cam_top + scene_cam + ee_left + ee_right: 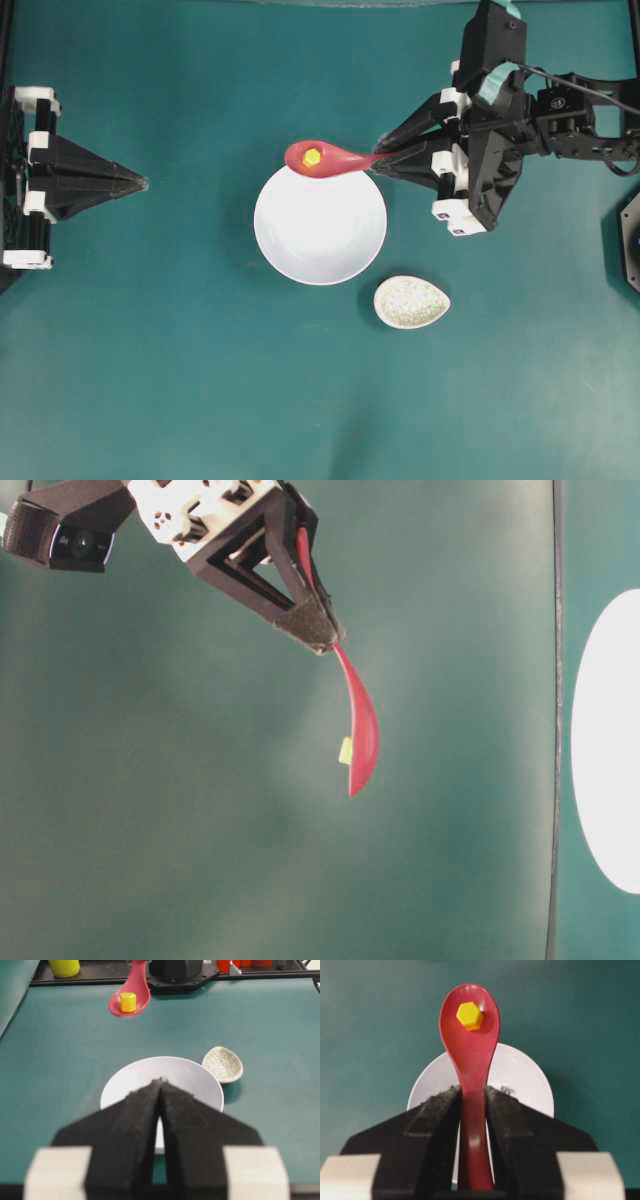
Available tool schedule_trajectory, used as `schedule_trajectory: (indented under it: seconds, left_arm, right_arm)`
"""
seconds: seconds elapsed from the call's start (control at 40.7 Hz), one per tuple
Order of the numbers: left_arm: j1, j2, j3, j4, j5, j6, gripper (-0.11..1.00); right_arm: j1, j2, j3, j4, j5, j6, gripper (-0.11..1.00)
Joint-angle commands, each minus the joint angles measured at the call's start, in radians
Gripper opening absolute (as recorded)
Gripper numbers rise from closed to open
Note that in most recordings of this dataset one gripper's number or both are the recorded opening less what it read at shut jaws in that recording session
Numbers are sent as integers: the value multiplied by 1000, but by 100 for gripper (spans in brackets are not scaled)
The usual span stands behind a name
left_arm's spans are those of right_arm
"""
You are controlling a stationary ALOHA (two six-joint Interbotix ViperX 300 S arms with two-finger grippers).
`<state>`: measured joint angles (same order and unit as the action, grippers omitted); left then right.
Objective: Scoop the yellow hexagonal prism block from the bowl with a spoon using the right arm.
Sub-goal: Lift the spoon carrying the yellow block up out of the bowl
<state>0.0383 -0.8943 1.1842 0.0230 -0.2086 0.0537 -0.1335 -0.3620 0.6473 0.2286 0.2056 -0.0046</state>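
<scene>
Spoon (pixel 325 160) up and loaded in the overhead view, the yellow hexagonal prism block (pixel 313 157) sitting in its scoop out ahead of the right arm's jaws (pixel 380 160), over the far rim of the white bowl (pixel 320 228), with a speckled dish (pixel 412 302) on the desk (pixel 180 380) off to one side. Left arm's jaws (pixel 143 183) parked well apart from it all, pressed to a point, holding nothing. Table-level view now: spoon (pixel 360 730) hangs clear in the air from the jaw tips (pixel 318 635), block (pixel 345 750) peeking over the scoop's edge. Left wrist view: the left jaws (pixel 161 1085) meet tip to tip, empty, bowl (pixel 190 1075) just beyond them, spoon (pixel 130 997) and block (pixel 128 1002) raised farther off. Right wrist view tells it best: jaws (pixel 472 1092) nearly shut, clamped on the spoon's handle from both sides, scoop (pixel 470 1015) straight ahead, block (pixel 469 1015) loose near its front. That block looks light and hard, and the glossy scoop looks slippery, so it should slide at any tilt; the handle looks like the right place to hold, kept level.
</scene>
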Motion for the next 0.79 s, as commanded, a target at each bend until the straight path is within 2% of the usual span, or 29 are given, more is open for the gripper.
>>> schedule_trajectory:
  seconds: [0.0,0.762]
  left_arm:
    - [0,5,-17,3,-6,0,-1]
    - [0,-8,-18,2,-40,-9,-1]
  right_arm:
    - [3,-14,-12,-3,-23,-2,23]
    - [3,-15,-11,-3,-32,-21,23]
